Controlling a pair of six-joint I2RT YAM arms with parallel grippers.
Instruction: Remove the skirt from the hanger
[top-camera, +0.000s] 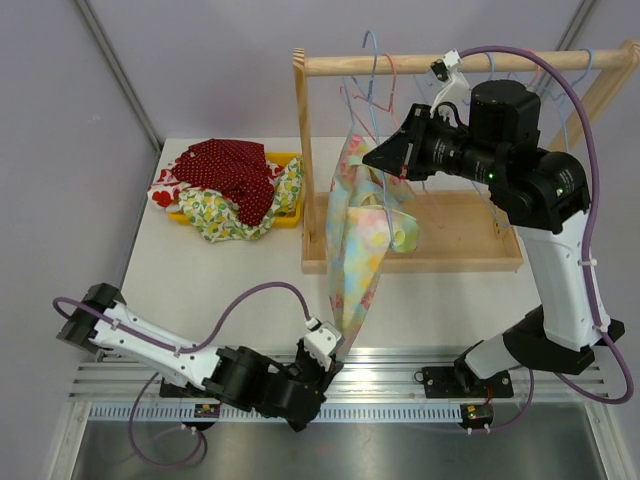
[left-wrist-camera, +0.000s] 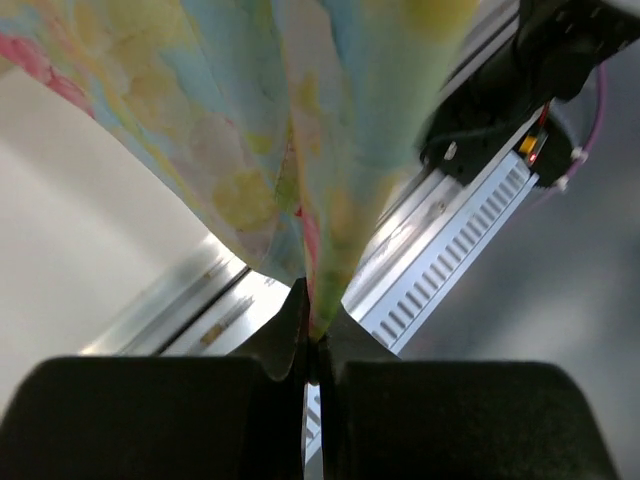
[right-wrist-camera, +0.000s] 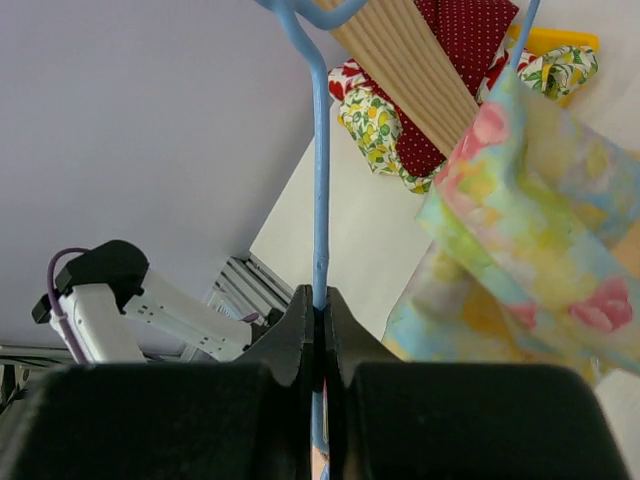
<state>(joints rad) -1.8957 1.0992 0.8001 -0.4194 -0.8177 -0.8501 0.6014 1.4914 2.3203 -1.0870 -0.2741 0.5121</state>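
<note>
A pastel floral skirt (top-camera: 362, 240) hangs from a blue hanger (top-camera: 372, 100) on the wooden rack's rail (top-camera: 400, 64). My left gripper (top-camera: 335, 352) is shut on the skirt's bottom hem near the table's front edge; in the left wrist view the skirt (left-wrist-camera: 300, 150) rises from the pinched jaws of the gripper (left-wrist-camera: 314, 335). My right gripper (top-camera: 372, 158) is shut on the blue hanger beside the skirt's top; in the right wrist view the gripper (right-wrist-camera: 319, 310) clamps the hanger's blue bar (right-wrist-camera: 319, 150), with the skirt (right-wrist-camera: 530, 230) to its right.
A yellow tray (top-camera: 290, 160) at the back left holds a red dotted cloth (top-camera: 230, 170) and a lemon-print cloth (top-camera: 215, 215). The wooden rack's base (top-camera: 460, 235) stands at the middle right, with other hangers (top-camera: 570, 70) on its rail. Metal rails (top-camera: 400, 385) run along the front edge.
</note>
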